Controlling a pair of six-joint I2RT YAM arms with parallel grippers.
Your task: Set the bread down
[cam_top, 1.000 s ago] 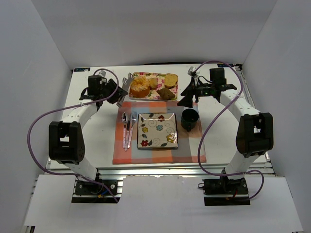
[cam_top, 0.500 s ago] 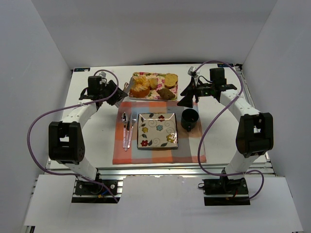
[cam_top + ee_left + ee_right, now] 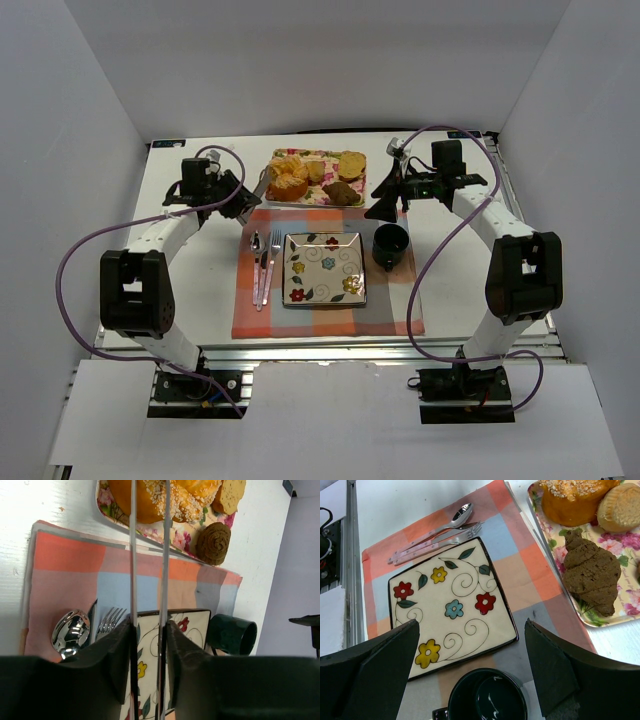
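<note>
Top view: the pick-up is judged to be in hand. The tongs [image 3: 257, 187] are held by the left claw [image 3: 243, 197] over the seeded bread [image 3: 287, 181] on the tray [image 3: 306, 155]. Next, the bread must be pinched and carried to the plate [image 3: 324, 268].

Left wrist view: the claw is closed narrowly on both tong arms.

Right wrist view: the right claw [image 3: 471, 645] is spread wide and empty above the cup [image 3: 487, 696].
</note>
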